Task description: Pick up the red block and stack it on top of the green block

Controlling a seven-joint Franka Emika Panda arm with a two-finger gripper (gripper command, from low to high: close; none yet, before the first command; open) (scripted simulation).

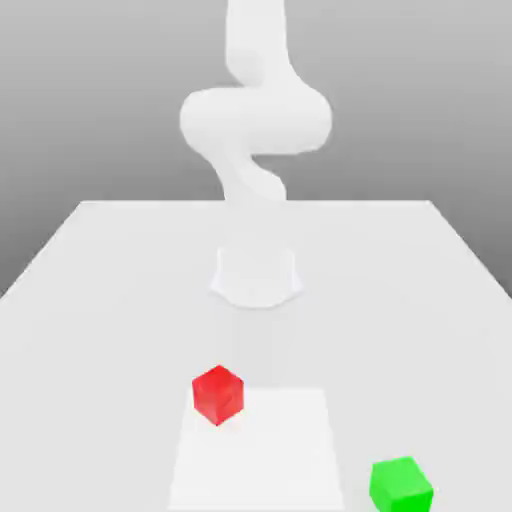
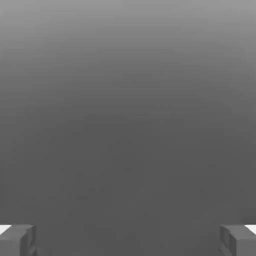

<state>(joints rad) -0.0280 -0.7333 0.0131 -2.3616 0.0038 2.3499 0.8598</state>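
- Nearest in the exterior view: green block (image 1: pixel 401 484), small bright cube with smooth faces, sitting on the desk (image 1: pixel 90 300) at the front edge of the frame, toward the exterior view's right of the red block.
- Next back: red block (image 1: pixel 218 393), small bright red cube, matte, turned corner-on to the camera, resting flat on the desk. Well apart from the green block, nothing between them. Equal sides, so no long axis to favour for the grasp.
- Pale square patch on the desk under the red block, reaching toward the green block.
- Farther back: round white arm base (image 1: pixel 256 275) behind the red block, white arm (image 1: pixel 255 115) rising above it and leaving the frame at the top.
- End effector (image 2: pixel 128 240), hand view: two grey fingertips spread wide at opposite sides, nothing between them. Blank grey beyond, no block in front.
- Judgement: red block lies in front of the base, slightly to its left in the exterior view; exact offset from the end effector cannot be told. Approach not yet begun; pick and stack both remain.
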